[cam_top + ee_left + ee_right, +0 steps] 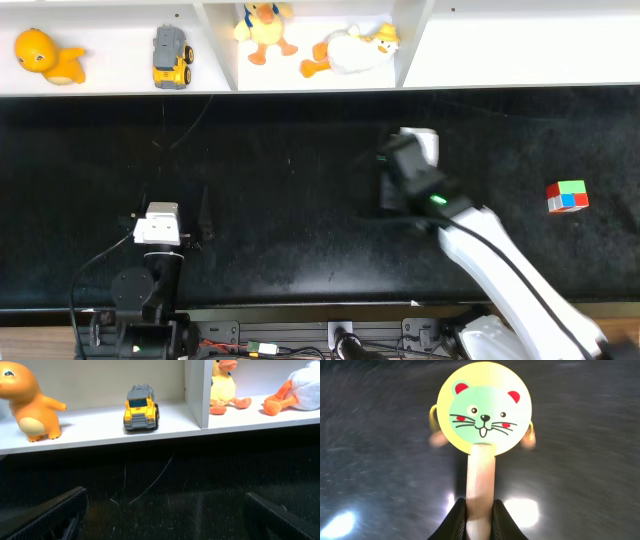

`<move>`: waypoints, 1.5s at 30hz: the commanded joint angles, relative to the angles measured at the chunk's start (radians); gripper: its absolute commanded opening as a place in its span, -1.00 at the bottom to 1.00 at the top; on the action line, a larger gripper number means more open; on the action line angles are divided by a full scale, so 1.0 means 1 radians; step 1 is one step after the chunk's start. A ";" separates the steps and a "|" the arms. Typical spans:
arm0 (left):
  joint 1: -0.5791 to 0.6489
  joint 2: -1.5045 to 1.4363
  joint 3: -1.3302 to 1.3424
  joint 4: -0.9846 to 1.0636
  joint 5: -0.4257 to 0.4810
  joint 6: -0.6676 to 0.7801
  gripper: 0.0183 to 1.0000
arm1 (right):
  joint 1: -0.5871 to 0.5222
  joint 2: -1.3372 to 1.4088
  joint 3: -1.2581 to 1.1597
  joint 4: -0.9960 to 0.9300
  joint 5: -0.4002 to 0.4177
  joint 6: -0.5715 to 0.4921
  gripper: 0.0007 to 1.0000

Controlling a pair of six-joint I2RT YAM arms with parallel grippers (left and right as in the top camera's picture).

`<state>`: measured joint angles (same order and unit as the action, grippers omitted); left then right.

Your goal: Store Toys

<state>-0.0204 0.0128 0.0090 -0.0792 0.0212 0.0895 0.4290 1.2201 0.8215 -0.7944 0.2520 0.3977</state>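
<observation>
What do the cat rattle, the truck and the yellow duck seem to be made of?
The cat rattle looks like wood: bare pale handle, smooth painted face. The truck is probably hard plastic, glossy yellow and grey. The yellow duck seems plush fabric, soft and fuzzy.

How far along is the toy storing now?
Done: the orange figure, truck, yellow duck and white duck are on the shelf. In hand: the right gripper holds the cat rattle by its handle. Remaining: the cube lies on the table.
</observation>
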 commanded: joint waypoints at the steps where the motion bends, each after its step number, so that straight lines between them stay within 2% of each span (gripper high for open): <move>1: -0.008 -0.010 -0.001 -0.005 -0.005 0.023 1.00 | -0.118 -0.120 -0.005 -0.029 0.014 -0.140 -0.89; 10: -0.008 -0.010 -0.001 -0.005 -0.004 0.023 1.00 | -0.357 -0.030 0.124 -0.010 0.003 -0.441 -0.92; 13: -0.008 -0.010 -0.001 -0.005 -0.004 0.023 1.00 | -0.394 0.069 0.220 0.030 -0.023 -0.544 -0.91; 18: -0.008 -0.010 -0.001 -0.005 -0.005 0.023 1.00 | -0.404 0.262 0.385 0.048 -0.045 -0.631 -0.91; 22: -0.008 -0.010 -0.001 -0.005 -0.005 0.023 1.00 | -0.404 0.415 0.512 0.068 -0.073 -0.650 -0.91; 28: -0.008 -0.010 -0.001 -0.005 -0.005 0.023 1.00 | -0.402 0.594 0.672 0.130 -0.183 -0.652 -0.91; 33: -0.008 -0.010 -0.001 -0.005 -0.005 0.023 0.99 | -0.401 0.679 0.752 0.164 -0.230 -0.644 -0.90; 45: -0.008 -0.010 -0.001 -0.005 -0.005 0.023 1.00 | -0.402 0.742 0.764 0.162 -0.238 -0.576 -0.86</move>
<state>-0.0204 0.0128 0.0090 -0.0792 0.0212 0.0895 0.0265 1.9480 1.5581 -0.6312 0.0288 -0.2089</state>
